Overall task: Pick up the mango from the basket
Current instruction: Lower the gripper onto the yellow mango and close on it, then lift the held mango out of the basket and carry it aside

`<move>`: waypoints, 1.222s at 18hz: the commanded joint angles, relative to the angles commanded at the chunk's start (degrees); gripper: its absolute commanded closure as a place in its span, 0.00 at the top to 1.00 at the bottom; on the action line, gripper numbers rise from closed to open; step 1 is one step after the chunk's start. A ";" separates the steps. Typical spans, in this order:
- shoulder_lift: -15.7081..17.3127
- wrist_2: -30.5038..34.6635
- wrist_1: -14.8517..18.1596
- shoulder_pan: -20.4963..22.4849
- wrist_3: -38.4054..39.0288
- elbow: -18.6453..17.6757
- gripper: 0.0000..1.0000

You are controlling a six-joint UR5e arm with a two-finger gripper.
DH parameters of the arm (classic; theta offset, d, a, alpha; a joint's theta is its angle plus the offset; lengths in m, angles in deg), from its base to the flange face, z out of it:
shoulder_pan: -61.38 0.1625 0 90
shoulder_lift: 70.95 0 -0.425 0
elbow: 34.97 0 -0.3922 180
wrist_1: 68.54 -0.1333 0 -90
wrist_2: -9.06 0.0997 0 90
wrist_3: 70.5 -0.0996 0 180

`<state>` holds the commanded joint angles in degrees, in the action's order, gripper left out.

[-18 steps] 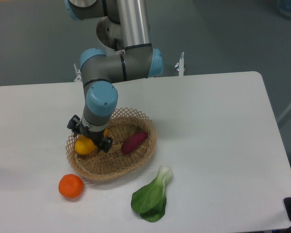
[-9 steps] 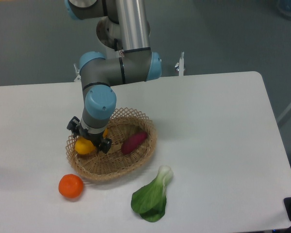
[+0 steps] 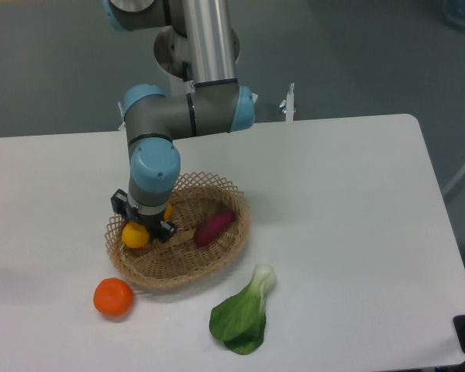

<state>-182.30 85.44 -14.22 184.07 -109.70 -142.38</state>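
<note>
The arm reaches down from the upper left of the frame, its blue-capped wrist joint hanging over the left half of the basket [image 3: 217, 252]. The hand [image 3: 143, 225] sits low inside the basket, its black fingers [image 3: 165, 229] straddling the mango [image 3: 134, 235], one at the fruit's upper left and one at its lower right. The fingers look pressed against the mango's sides, though the wrist hides most of the contact, so a firm clamp seems likely rather than certain. Only the lower yellow end of the mango shows plainly, with a small yellow-orange patch visible just right of the wrist; the fruit lies in the left part of the basket, close to the lattice rim.

A purple-red sweet potato [image 3: 215, 227] lies tilted in the right part of the same basket, apart from the hand. On the white tabletop [image 3: 356, 217], a round orange fruit [image 3: 113, 297] rests just outside the basket's lower left edge. A leafy green bok choy [image 3: 244, 313] lies below the basket toward the lower centre of the frame, its pale stem pointing up toward the rim.
</note>
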 joint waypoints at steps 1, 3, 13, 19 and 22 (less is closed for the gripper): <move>0.09 0.00 -0.09 0.00 0.09 0.00 0.21; 0.44 -0.09 0.09 0.09 0.00 0.26 0.21; 3.34 -0.09 0.97 3.86 -0.88 2.29 0.21; 3.96 -0.09 0.97 8.43 -2.81 5.79 0.21; 3.78 0.00 0.97 10.89 -2.90 7.73 0.21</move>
<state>-178.52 85.44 -13.26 194.96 -112.60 -134.65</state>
